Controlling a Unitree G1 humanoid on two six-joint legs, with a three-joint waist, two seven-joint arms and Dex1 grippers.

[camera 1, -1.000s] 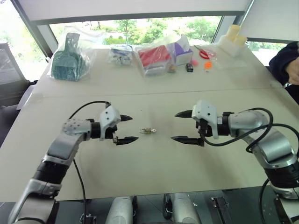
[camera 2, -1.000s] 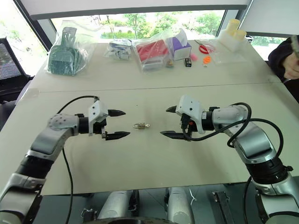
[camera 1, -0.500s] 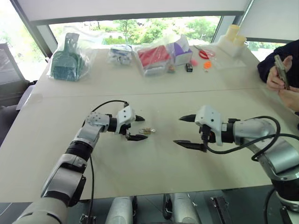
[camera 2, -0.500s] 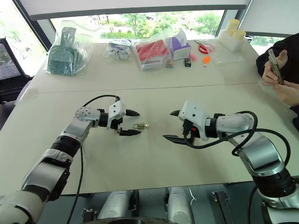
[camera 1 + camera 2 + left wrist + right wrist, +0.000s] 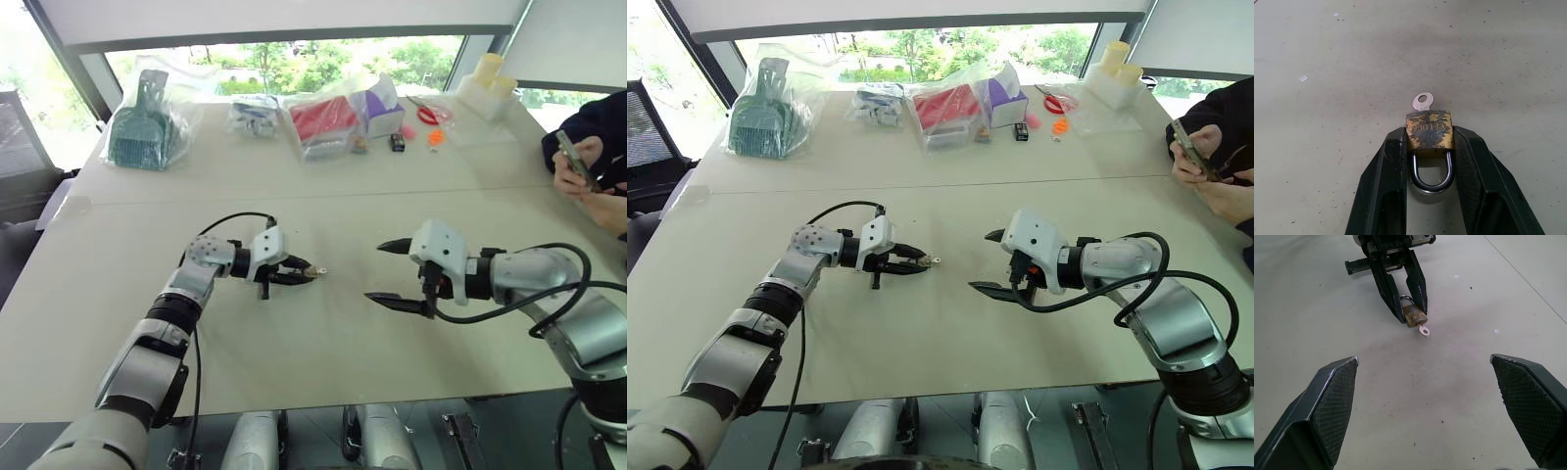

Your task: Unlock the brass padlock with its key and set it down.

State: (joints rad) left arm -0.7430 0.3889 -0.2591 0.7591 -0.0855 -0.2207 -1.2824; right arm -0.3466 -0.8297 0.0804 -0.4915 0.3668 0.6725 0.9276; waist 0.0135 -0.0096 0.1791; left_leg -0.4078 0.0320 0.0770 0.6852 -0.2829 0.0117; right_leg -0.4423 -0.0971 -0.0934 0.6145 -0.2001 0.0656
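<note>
The brass padlock (image 5: 1429, 129) lies on the white table (image 5: 323, 343), its silvery shackle (image 5: 1431, 176) pointing back toward my left wrist. Its silver key (image 5: 1422, 101) sticks out of the far end of the body. My left gripper (image 5: 299, 275) is shut on the padlock, one black finger (image 5: 1388, 166) on each side of the brass body. In the right wrist view the padlock (image 5: 1413, 314) and the key (image 5: 1424, 330) show pinched at the left fingertips. My right gripper (image 5: 377, 271) hovers open a short way to the right, pointing at the padlock with nothing between its fingers.
Along the table's far edge lie a bagged green dustpan (image 5: 142, 122), a bagged red box (image 5: 323, 119), a small black box (image 5: 397, 142) and red scissors (image 5: 428, 113). A person's hands (image 5: 578, 162) holding a phone are at the right edge.
My left gripper slid right to the padlock and shut on its brass body. The right gripper stayed open and almost still.
</note>
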